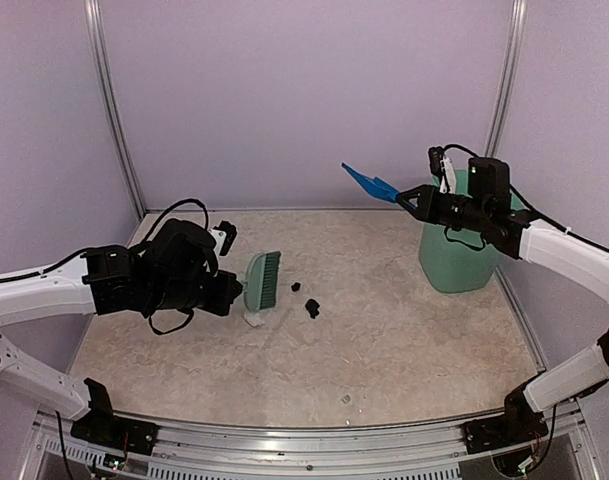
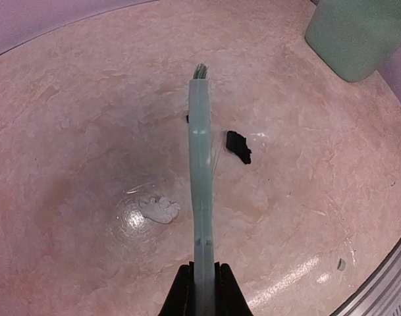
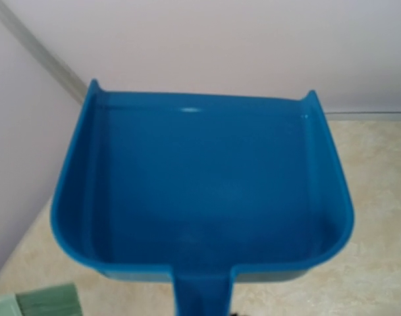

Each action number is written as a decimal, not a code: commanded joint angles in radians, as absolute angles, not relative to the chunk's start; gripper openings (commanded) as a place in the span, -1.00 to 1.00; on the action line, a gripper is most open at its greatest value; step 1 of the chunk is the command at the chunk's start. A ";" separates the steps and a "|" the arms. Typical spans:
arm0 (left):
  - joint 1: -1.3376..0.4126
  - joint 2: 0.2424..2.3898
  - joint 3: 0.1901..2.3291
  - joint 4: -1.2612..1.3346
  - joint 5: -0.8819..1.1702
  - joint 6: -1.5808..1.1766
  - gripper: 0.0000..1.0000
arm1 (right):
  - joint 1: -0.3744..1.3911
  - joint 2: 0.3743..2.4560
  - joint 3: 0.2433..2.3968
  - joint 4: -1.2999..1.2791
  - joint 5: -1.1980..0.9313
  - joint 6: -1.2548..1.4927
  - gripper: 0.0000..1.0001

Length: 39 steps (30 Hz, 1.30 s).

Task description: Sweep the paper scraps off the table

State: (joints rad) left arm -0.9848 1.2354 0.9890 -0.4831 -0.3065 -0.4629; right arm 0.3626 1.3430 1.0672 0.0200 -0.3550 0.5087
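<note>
Gripping brush (image 1: 262,280) w/ L gripper (image 1: 231,292), arm low, we see paper scraps (image 1: 311,308) just right of brush, open table (image 1: 404,340) toward near rail (image 1: 314,428); R gripper (image 1: 408,196) clamps dustpan (image 1: 369,182), raised.

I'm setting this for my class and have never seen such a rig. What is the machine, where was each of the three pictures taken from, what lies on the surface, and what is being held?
This is a robot with two arms bolted at the near edge of a table. The wide picture looks down from above and behind the arms. The other two come from a small camera on each wrist. The left gripper is shut on the handle of a green hand brush, held low over the table. The right gripper is shut on a blue dustpan, raised in the air beside a mint-green bin; the pan looks empty. A few paper scraps lie near the brush: black ones and a white scrap.
</note>
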 commanded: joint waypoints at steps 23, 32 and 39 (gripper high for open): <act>-0.965 1.254 0.955 -0.676 -0.428 -0.643 -1.00 | 0.540 1.398 1.108 -0.150 -0.080 0.224 -1.00; -0.917 1.403 1.011 -0.449 -0.310 -0.545 -1.00 | 0.636 1.317 0.963 -0.260 0.032 0.284 -1.00; -0.906 1.556 1.113 -0.317 -0.267 -0.543 -1.00 | 0.709 1.235 0.907 -0.383 0.107 0.375 -1.00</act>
State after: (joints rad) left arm -0.9108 1.4944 1.0367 -0.4400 -0.2966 -0.5652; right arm 0.6727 1.3094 0.9348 -0.2958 0.0360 0.3107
